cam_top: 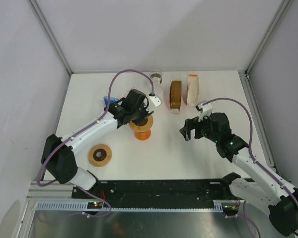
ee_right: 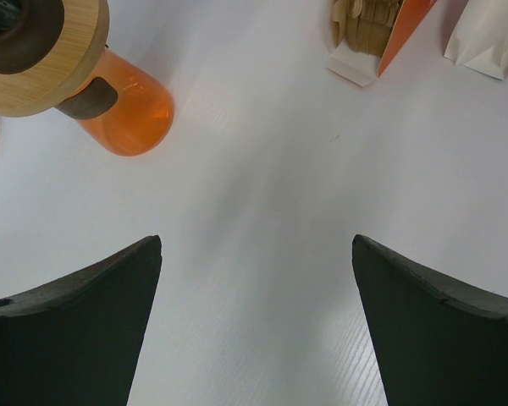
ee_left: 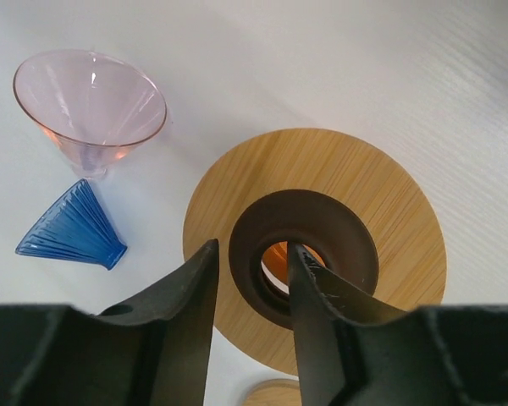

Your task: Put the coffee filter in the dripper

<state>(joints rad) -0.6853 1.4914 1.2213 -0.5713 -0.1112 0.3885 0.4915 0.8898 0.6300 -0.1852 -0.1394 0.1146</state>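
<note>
My left gripper (cam_top: 137, 118) (ee_left: 251, 245) is over the orange carafe (cam_top: 143, 132) (ee_right: 123, 114). Its jaws straddle the dark inner rim of the wooden ring collar (ee_left: 381, 211) (ee_right: 59, 59) on top of it, one finger inside the hole, opening around that rim. A clear pink cone dripper (ee_left: 89, 101) (cam_top: 156, 84) lies on its side. A blue ribbed cone dripper (ee_left: 72, 230) (cam_top: 108, 101) lies on its side. Brown filters (cam_top: 175, 94) (ee_right: 368, 17) and white filters (cam_top: 192, 89) (ee_right: 483, 34) stand in stacks at the back. My right gripper (cam_top: 191, 128) (ee_right: 256, 241) is open and empty above the bare table.
A second wooden ring (cam_top: 100, 154) lies on the table near the left arm's base. The filter stacks sit in an orange-sided holder (ee_right: 406, 25). The table's back edge and frame posts lie just behind the filters.
</note>
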